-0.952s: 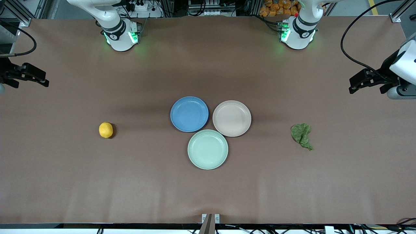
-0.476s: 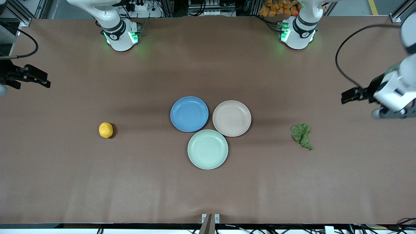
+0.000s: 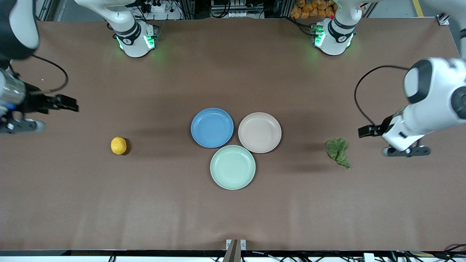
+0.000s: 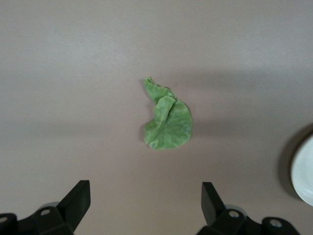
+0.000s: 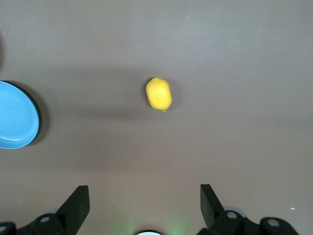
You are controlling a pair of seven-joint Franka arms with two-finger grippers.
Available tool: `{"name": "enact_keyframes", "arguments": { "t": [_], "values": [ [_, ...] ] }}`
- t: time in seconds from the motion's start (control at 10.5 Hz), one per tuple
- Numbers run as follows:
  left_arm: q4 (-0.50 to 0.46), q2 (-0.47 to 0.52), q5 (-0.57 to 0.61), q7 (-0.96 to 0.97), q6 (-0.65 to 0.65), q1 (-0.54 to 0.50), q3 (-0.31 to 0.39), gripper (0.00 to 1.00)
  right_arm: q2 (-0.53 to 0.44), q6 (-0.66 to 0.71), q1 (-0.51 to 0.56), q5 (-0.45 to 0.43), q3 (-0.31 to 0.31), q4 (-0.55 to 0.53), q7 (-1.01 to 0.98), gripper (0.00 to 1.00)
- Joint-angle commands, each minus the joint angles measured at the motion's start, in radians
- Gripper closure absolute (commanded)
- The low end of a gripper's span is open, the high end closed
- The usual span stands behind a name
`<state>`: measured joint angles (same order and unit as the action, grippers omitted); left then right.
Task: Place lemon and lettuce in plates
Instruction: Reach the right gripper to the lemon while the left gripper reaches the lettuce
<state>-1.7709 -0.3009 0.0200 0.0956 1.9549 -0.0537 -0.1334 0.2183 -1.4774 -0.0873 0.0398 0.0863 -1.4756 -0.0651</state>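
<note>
The yellow-orange lemon point(image 3: 118, 145) lies on the brown table toward the right arm's end; it also shows in the right wrist view point(image 5: 159, 94). The dark green lettuce point(image 3: 338, 151) lies toward the left arm's end, also in the left wrist view point(image 4: 167, 120). The blue plate point(image 3: 212, 127) and the beige-pink plate point(image 3: 259, 132) sit side by side mid-table, both empty. My left gripper point(image 3: 365, 130) is open and empty in the air beside the lettuce point(image 4: 145, 193). My right gripper point(image 3: 68, 104) point(image 5: 145, 193) is open and empty, away from the lemon.
A pale mint-green plate point(image 3: 232, 167) sits nearer the front camera, touching the two other plates. The blue plate's rim point(image 5: 17, 117) shows in the right wrist view, the beige-pink plate's rim point(image 4: 305, 171) in the left wrist view.
Both arms have swung in from the table's ends. The left gripper has come close to the lettuce, the right gripper closer to the lemon. Lemon, lettuce and plates have not moved.
</note>
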Motion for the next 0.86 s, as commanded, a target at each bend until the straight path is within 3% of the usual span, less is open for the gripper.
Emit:
{"name": "enact_keyframes", "arguments": {
  "t": [0.0,0.19,0.38,0.76],
  "values": [
    [-0.004,-0.088,0.001,-0.010,0.070,-0.006,-0.006,0.00,0.058,-0.056,0.001,0.051,0.003,0.005,0.008,0.00],
    [-0.074,-0.130,0.003,-0.010,0.151,-0.009,-0.006,0.00,0.107,-0.099,0.009,0.051,0.003,-0.023,0.004,0.00],
    [-0.084,-0.187,0.003,-0.007,0.212,-0.005,-0.005,0.00,0.145,-0.154,0.009,0.046,0.003,-0.054,-0.008,0.00],
    [-0.084,-0.263,0.030,-0.001,0.294,0.009,-0.002,0.04,0.145,-0.435,0.030,0.038,0.004,-0.273,-0.110,0.00]
  ]
}}
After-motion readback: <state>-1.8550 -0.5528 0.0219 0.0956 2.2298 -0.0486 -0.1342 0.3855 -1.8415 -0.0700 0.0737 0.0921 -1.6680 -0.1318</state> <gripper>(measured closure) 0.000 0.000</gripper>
